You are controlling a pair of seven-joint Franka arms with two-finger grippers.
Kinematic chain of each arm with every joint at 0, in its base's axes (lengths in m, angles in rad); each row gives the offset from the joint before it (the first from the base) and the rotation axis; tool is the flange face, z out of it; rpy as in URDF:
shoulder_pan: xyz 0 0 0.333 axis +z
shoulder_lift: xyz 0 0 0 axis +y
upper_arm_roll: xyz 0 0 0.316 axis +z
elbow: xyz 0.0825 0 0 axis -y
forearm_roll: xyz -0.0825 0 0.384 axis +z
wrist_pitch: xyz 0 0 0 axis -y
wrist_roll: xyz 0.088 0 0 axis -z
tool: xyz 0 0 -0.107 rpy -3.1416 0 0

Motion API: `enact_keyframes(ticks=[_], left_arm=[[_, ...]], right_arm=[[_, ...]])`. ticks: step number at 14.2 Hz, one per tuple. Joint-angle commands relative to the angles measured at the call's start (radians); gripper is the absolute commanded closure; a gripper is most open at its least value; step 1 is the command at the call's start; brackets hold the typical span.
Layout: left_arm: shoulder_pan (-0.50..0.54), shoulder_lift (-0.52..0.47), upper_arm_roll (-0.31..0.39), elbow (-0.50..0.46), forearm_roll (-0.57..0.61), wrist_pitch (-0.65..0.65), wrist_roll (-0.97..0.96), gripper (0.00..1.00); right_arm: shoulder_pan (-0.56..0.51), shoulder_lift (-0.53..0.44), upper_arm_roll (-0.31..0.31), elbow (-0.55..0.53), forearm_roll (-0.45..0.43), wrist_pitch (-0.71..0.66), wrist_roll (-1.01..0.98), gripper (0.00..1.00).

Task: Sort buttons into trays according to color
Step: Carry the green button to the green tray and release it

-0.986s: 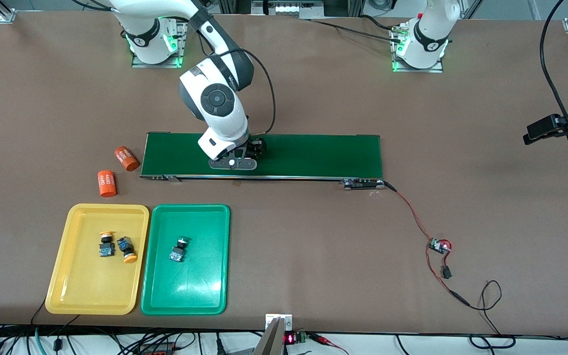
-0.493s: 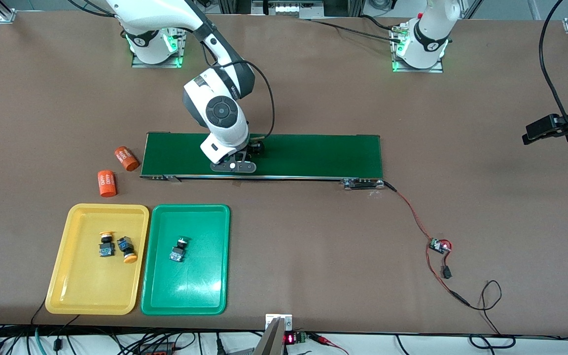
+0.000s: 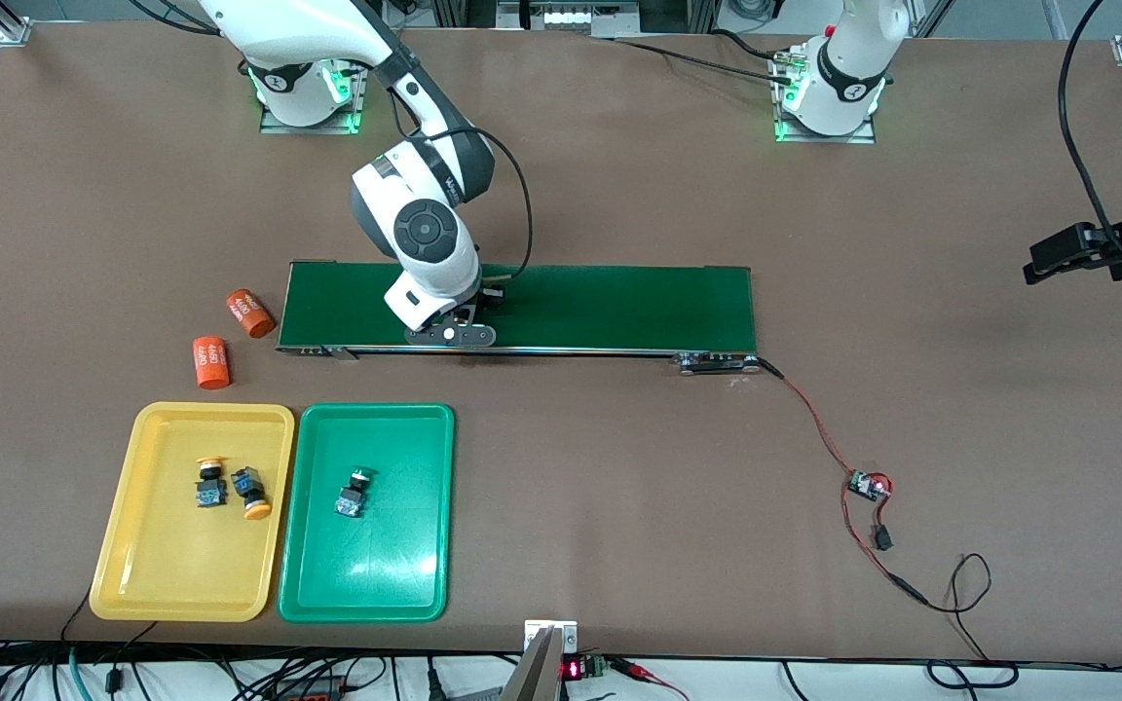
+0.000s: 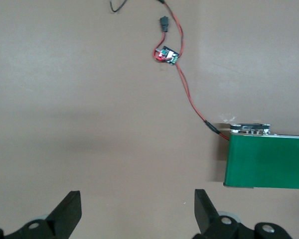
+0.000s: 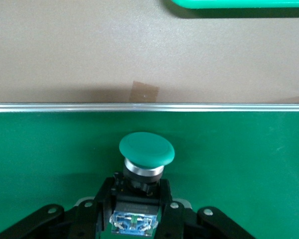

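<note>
Since the earlier frames, the right arm's wrist has been sliding along the conveyor belt toward the right arm's end of the tabletop, bringing the right gripper closer to the belt's edge nearest the front camera. Its fingers are clamping the black-and-blue body of a green-capped button, which is still lying on the belt with its cap pointing toward the green tray.

One green button is lying in the green tray. Two yellow-orange buttons are lying side by side in the yellow tray, which is sitting just beside the green tray, toward the right arm's end.

At the left arm's end, the left gripper is waiting with its fingers spread wide, holding nothing above bare tabletop near the belt's end.

Two orange cylinders are lying near the belt.
</note>
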Motion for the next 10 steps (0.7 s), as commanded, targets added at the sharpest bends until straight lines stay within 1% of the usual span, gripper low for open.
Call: enact_keyframes(ticks=[1, 3, 5, 7, 8, 10], left_arm=[[0.005, -0.024, -0.014, -0.018, 0.021, 0.001, 0.012, 0.00], [0.005, -0.025, -0.015, -0.018, 0.021, -0.001, 0.012, 0.00], [0.002, -0.025, -0.017, -0.017, 0.021, -0.001, 0.012, 0.00], [0.002, -0.025, -0.015, -0.017, 0.021, -0.002, 0.012, 0.00], [0.002, -0.025, -0.015, -0.017, 0.021, -0.001, 0.012, 0.00], [0.004, -0.025, -0.017, -0.017, 0.021, -0.002, 0.012, 0.00]], right_arm=[[-0.018, -0.019, 0.002, 0.011, -0.001, -0.017, -0.020, 0.87], [-0.057, -0.059, 0.002, 0.034, 0.000, -0.029, -0.041, 0.87], [-0.111, -0.065, 0.000, 0.106, -0.001, -0.046, -0.090, 0.86], [-0.137, -0.059, -0.003, 0.180, -0.008, -0.039, -0.179, 0.86], [-0.165, -0.030, -0.004, 0.226, -0.005, -0.034, -0.240, 0.86], [-0.209, 0.060, -0.004, 0.347, -0.003, -0.031, -0.313, 0.85]])
